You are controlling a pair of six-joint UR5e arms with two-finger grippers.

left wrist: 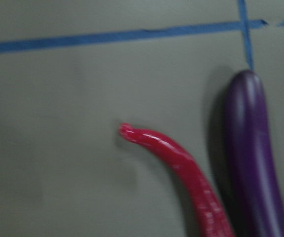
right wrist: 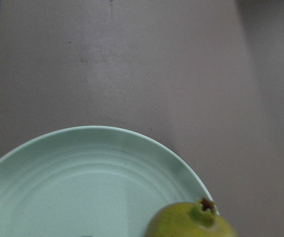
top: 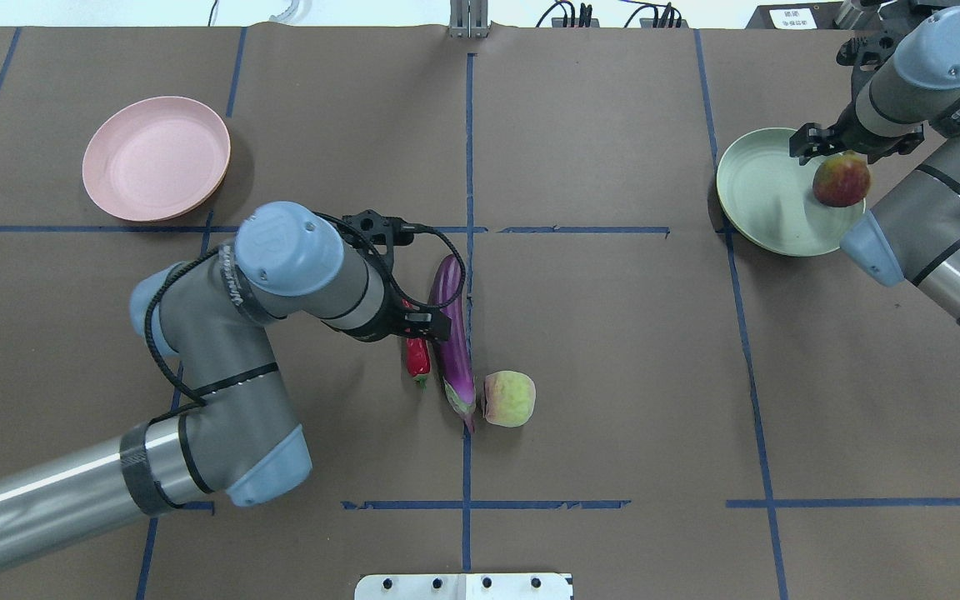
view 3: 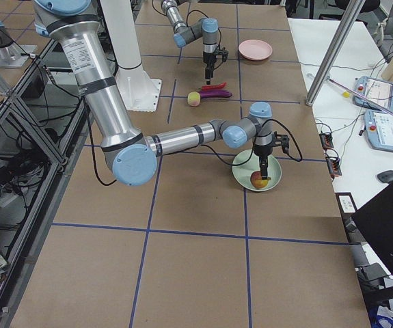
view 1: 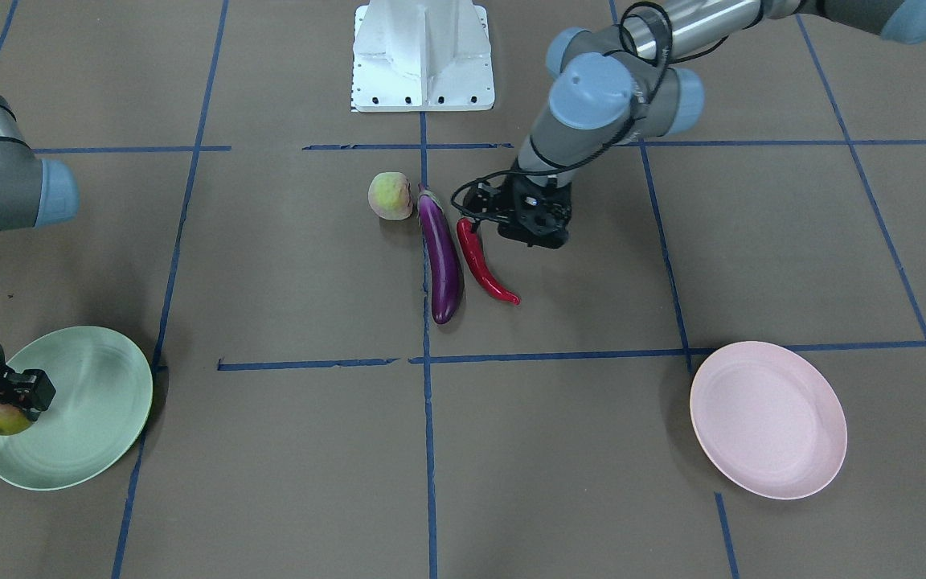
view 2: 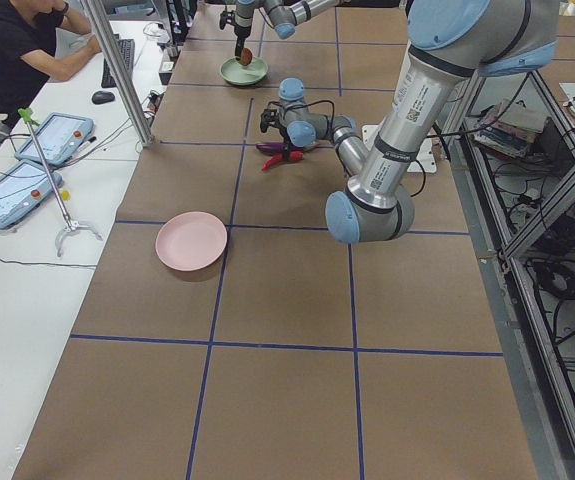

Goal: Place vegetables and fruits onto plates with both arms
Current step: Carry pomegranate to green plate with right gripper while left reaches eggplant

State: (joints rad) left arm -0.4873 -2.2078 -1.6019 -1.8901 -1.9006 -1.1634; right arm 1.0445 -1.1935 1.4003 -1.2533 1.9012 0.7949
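Note:
The red-and-yellow-green pomegranate (top: 841,179) sits in my right gripper (top: 838,160), which is opening to release it, low over the near rim of the mint green plate (top: 767,192); the right wrist view shows its crown (right wrist: 203,205) over the plate (right wrist: 82,182). My left gripper (top: 422,321) hovers over the stem end of the red chili pepper (top: 417,360), jaws apparently open and empty. The purple eggplant (top: 451,333) lies right beside the chili, and the peach (top: 509,398) is at its cap end. The pink plate (top: 155,158) is empty, far to the left arm's side.
Blue tape lines grid the brown table. The white robot base (view 1: 423,56) stands at the table's edge behind the produce. An operator (view 2: 22,50) and tablets are at a side desk in the exterior left view.

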